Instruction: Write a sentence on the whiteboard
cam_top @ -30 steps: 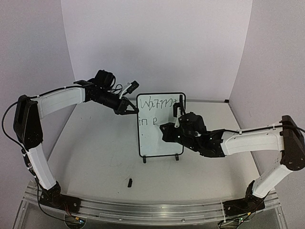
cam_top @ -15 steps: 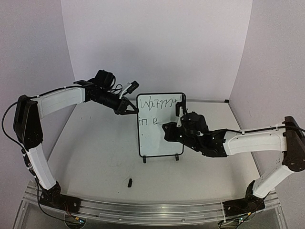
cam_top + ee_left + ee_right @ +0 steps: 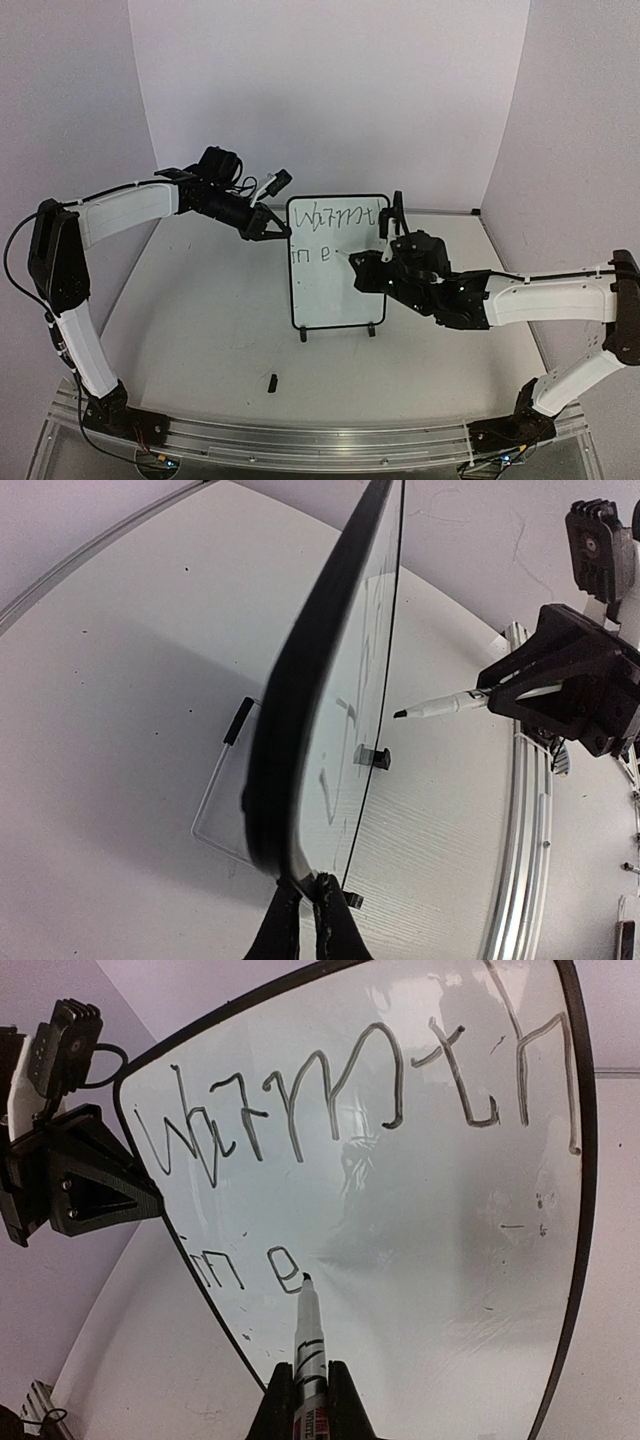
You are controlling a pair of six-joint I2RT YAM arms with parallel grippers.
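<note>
The whiteboard (image 3: 340, 295) stands upright on two black feet at the table's middle. It reads "Warmth" (image 3: 350, 1090) on top and "in e" (image 3: 245, 1265) below. My left gripper (image 3: 274, 232) is shut on the board's upper left edge, and the board shows edge-on in the left wrist view (image 3: 300, 730). My right gripper (image 3: 368, 272) is shut on a white marker (image 3: 307, 1335), and its dark tip sits a little off the board just right of the "e". The marker also shows in the left wrist view (image 3: 440, 705).
A small black marker cap (image 3: 272, 381) lies on the table in front of the board. White walls close in behind and at both sides. A metal rail (image 3: 300, 440) runs along the near edge.
My right gripper has shifted to the right along the second line. The left gripper and the board have not moved.
</note>
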